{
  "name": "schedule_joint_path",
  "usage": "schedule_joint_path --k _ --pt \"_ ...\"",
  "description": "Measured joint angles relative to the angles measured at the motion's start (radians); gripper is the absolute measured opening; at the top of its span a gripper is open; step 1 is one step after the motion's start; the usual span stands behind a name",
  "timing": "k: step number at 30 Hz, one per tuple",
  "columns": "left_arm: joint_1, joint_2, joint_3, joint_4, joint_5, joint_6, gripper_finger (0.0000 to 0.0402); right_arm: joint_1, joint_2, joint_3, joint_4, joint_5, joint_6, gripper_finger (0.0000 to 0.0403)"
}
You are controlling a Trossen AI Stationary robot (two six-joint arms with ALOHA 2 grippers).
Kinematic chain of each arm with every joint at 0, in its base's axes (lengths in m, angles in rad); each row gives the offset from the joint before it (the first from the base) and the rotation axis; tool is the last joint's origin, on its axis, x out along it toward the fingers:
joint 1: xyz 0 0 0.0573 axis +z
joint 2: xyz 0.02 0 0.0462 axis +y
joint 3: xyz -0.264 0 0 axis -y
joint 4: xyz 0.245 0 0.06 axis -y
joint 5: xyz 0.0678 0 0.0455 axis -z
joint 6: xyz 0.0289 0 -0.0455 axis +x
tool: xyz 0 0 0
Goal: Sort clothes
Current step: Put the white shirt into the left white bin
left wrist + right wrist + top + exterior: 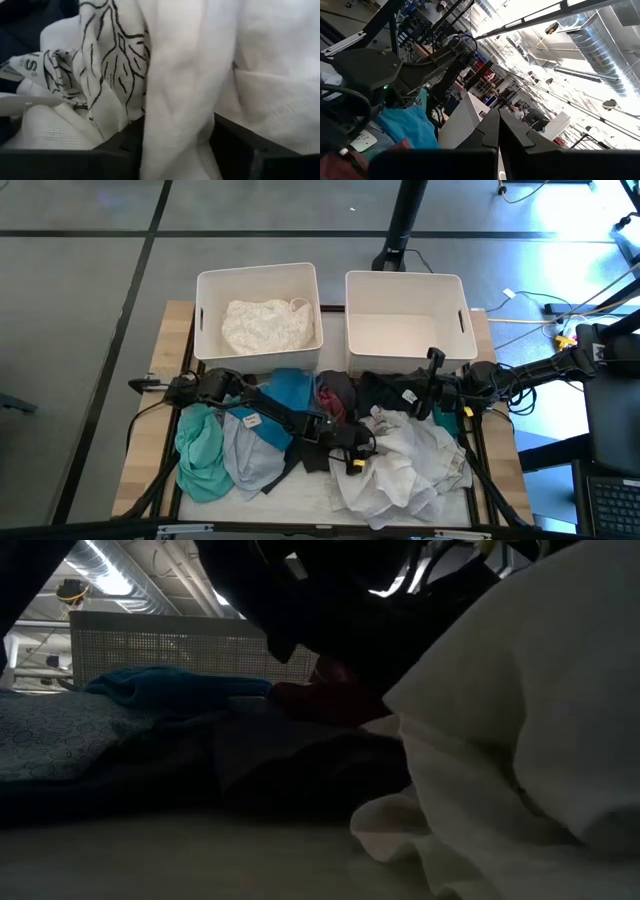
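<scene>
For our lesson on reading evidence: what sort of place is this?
Probably a robotics lab or workshop hall: exposed ceiling ducts, a wooden table with two white bins, and a heap of clothes for sorting.

place: industrial lab or workshop | cues: exposed ceiling ducts (pixel 600 35); strip lights (pixel 105 575); grey concrete floor (pixel 80 280)

There are two white bins: the left bin (pixel 205 330) holds one white garment (pixel 265 326), and the right bin (pixel 460 330) stands beside it. On the worktop (pixel 145 460) in front of them, about six garments can be counted in one pile: one teal-green (pixel 200 460), one pale grey-blue (pixel 248 460), one bright blue (pixel 293 392), one dark red (pixel 332 398), one black (pixel 380 392) and one white with a leaf pattern (pixel 410 465). Two arms reach over the pile, each with one claw: the left claw (pixel 358 455) and the right claw (pixel 435 360).
</scene>
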Motion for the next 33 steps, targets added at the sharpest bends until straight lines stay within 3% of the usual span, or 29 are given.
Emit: schedule_joint_path --k 9,22,33 --pt "-0.001 0.001 0.000 -0.005 -0.040 0.167 0.0011 0.000 0.000 0.000 -0.003 0.000 0.000 0.0008" --pt "-0.076 -0.025 0.091 -0.031 -0.315 0.428 0.0004 0.000 0.000 0.000 -0.017 0.000 0.000 0.0008" --pt "-0.085 -0.153 0.093 -0.100 -0.401 0.466 0.0003 0.000 0.000 0.000 -0.023 0.000 0.000 0.0008"
